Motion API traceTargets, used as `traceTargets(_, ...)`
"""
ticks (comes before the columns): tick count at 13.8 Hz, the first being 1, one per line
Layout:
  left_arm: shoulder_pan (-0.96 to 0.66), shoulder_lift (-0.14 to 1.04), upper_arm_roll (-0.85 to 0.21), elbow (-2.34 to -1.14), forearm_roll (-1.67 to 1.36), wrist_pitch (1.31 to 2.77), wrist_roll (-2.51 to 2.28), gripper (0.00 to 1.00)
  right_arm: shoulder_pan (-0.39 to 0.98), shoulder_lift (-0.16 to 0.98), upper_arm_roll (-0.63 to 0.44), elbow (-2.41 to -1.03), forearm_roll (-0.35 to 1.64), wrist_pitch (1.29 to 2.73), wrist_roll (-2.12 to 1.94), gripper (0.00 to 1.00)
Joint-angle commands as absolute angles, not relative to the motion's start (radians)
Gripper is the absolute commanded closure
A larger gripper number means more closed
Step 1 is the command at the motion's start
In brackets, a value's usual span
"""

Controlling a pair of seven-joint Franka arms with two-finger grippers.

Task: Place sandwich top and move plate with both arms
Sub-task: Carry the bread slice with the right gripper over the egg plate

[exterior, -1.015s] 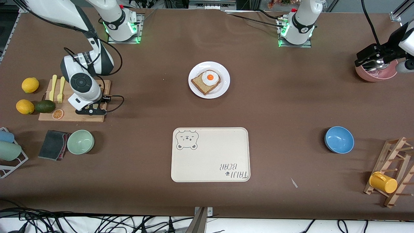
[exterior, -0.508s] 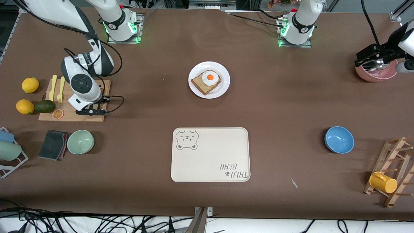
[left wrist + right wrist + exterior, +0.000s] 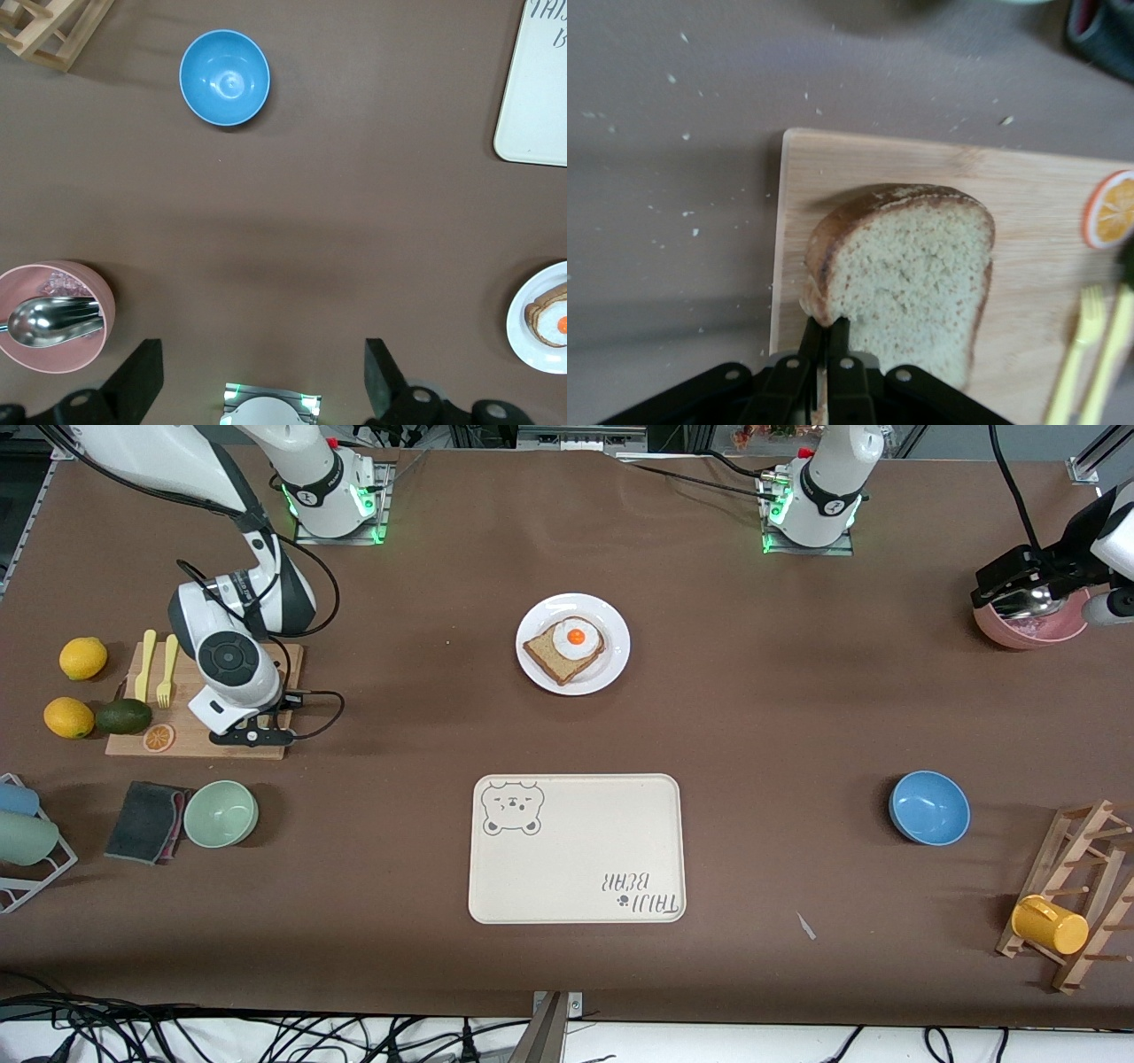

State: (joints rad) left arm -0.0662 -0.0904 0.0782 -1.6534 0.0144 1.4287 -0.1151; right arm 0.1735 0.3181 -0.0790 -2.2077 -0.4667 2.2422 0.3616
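The right gripper [image 3: 826, 341] is down on the wooden cutting board [image 3: 266, 664] at the right arm's end of the desk [image 3: 797, 717], its fingers pinched together on the crust edge of the sandwich top [image 3: 908, 270], the plain wholemeal slice lying on that board. In the right wrist view the slice looks slightly tipped up at the pinched edge, with a shadow under its rounded crust, though how far it is off the board is hard to tell. On the same board lie a yellow fork [image 3: 165, 673], a yellow knife [image 3: 143, 666] and an orange slice [image 3: 159, 737].

The plate [image 3: 611, 669] sits well apart from it, near the middle of the desk and farther from the front camera than the cream bear tray [image 3: 576, 868]; it carries the bread slice with the fried egg [image 3: 576, 638].

The left gripper [image 3: 261, 372] waits with its fingers spread wide over the pink bowl [image 3: 1067, 627] holding a metal spoon [image 3: 53, 320], at the left arm's end of the desk.

The step in hand appears to be the pick-up of the sandwich top (the grip is just made, on a thin edge). The next move likely calls for a steady lift, a carry to over the plate, and a flat lowering so the slice lines up with the egg slice. A grip this near the crust could let the bread swing or slip.
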Motion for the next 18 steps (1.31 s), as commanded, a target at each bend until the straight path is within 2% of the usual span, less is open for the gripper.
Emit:
traceTargets(1, -0.077, -0.106, 0.087, -1.667, 0.029, 1.433, -0.100, 0.00, 0.228, 0.322, -0.036, -2.038, -0.459, 1.981, 0.383, 1.00)
traceTargets(4, -0.077, -0.106, 0.087, -1.667, 0.031, 1.433, -0.100, 0.00, 0.310, 0.330, -0.005, -1.893, -0.359, 1.766, 0.432, 1.00)
traceTargets(7, -0.077, -0.104, 0.087, -1.667, 0.029, 1.433, -0.101, 0.00, 0.421, 0.331, -0.005, -1.826, -0.229, 1.714, 0.538, 1.00)
traceTargets(11, -0.078, -0.104, 0.087, -1.669, 0.029, 1.436, -0.101, 0.00, 0.587, 0.452, -0.003, -1.614, -0.016, 1.609, 0.758, 1.00)
traceTargets(18, -0.078, -0.100, 0.087, -1.669, 0.029, 1.440, -0.101, 0.00, 0.871, 0.632, -0.003, -1.384, 0.112, 1.678, 1.040, 1.00)
